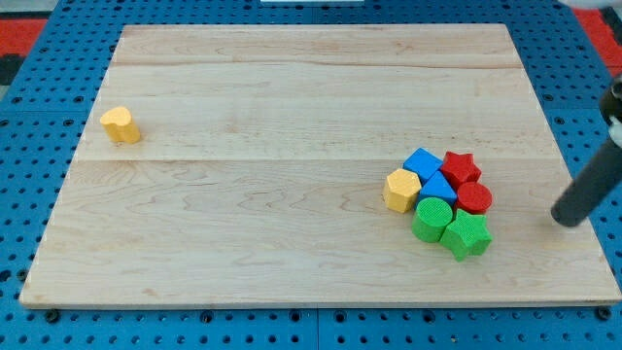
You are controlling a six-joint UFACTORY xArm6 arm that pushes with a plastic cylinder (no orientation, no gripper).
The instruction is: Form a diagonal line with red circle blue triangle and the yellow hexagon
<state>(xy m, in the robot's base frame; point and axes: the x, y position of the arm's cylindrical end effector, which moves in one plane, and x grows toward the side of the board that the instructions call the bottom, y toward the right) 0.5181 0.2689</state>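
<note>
The green star (468, 235) sits nearest the camera, at the bottom of a tight cluster toward the view's lower right of the wooden board (292, 194). Touching it on its left is the green circle (431, 218). Above these I see the red circle (474, 198), the blue triangle (438, 188) just to its left, and the yellow hexagon (400, 190) at the cluster's left edge. A blue block (423, 162), whose shape I cannot quite make out, and the red star (459, 168) close off the top. A lone yellow block (120, 125), perhaps a heart, lies well apart near the view's left edge.

As I judge it, the task has hardly begun. My three blocks lie almost in a level row, packed among the others and touching, with no diagonal to speak of. I would still have to work them free of the pile and stagger them.

My arm enters from the view's right edge, the rod slanting down and to the left. My tip (561, 220) rests on the board to the right of the cluster, clear of every block, roughly level with the green circle. There is no hand to open or close here, just the bare rod, touching nothing.
</note>
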